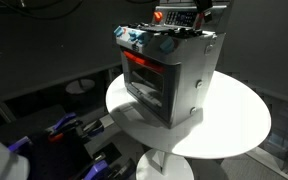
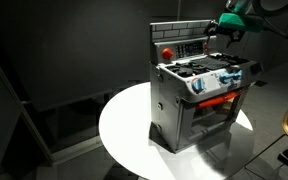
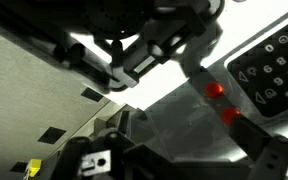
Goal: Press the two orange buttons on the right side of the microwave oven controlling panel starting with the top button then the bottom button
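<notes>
A grey toy oven [image 1: 174, 80] stands on the round white table [image 1: 234, 125]; it also shows in an exterior view [image 2: 189, 105]. Its upright control panel [image 2: 179, 45] is at the back top. In the wrist view, two orange buttons sit one above the other beside a dark keypad [image 3: 274, 70]: the upper button [image 3: 214, 90] and the lower button [image 3: 230, 115]. My gripper [image 3: 179, 150] is up at the panel in both exterior views [image 1: 192, 16] [image 2: 224, 28]. Its fingers look spread apart and empty. One dark finger lies right by the lower button.
The oven top carries blue and white knobs [image 2: 209, 80] and a glowing orange strip on its front [image 1: 144, 62]. The table edge drops off all round [image 2: 114, 150]. Another dark robot hand with blue parts is held above the floor [image 1: 69, 130].
</notes>
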